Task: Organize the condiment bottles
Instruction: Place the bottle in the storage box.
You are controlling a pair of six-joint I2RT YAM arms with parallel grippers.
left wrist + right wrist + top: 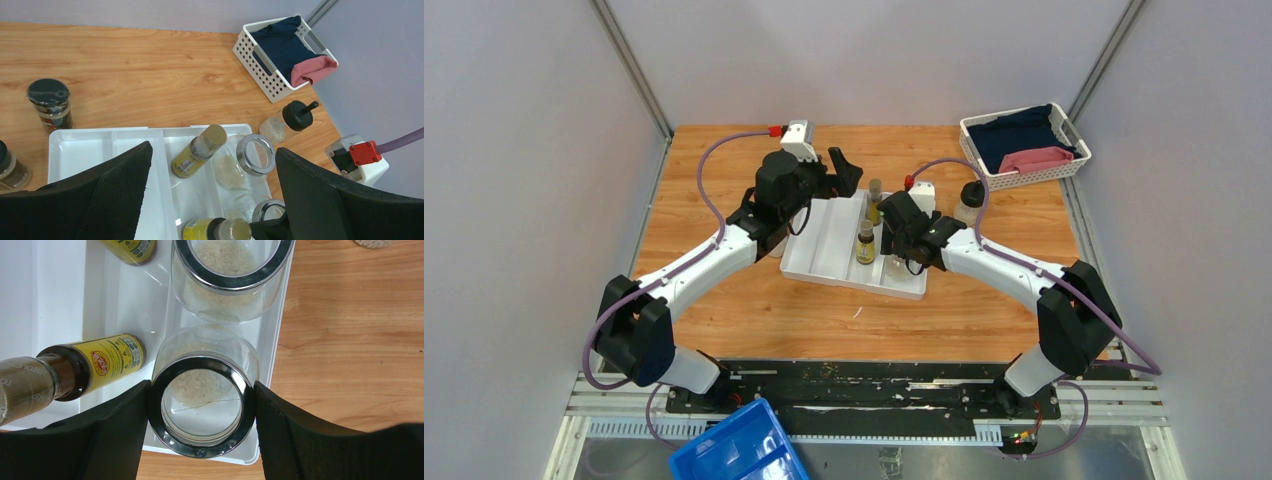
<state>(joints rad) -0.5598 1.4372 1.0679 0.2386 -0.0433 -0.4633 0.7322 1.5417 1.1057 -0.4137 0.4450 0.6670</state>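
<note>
Two yellow-labelled bottles (pixel 199 151) stand in the white tray (pixel 80 150), and two clear glass jars (pixel 227 270) fill the compartment just beside them. The right pincer (pixel 201 400) clamps the nearer jar (pixel 205 355) at its rim. The left pincer (pixel 212 152) hangs wide open above the tray, holding nothing. A black-lidded jar (pixel 49 102) stands on the tabletop (pixel 150 65).

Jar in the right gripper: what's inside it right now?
The jar has a lid; through its metal-rimmed clear window, pale rice-like grains lie on the bottom. The right gripper clamps the rim, its fingers covering both sides, so the fill height there is hidden.
</note>
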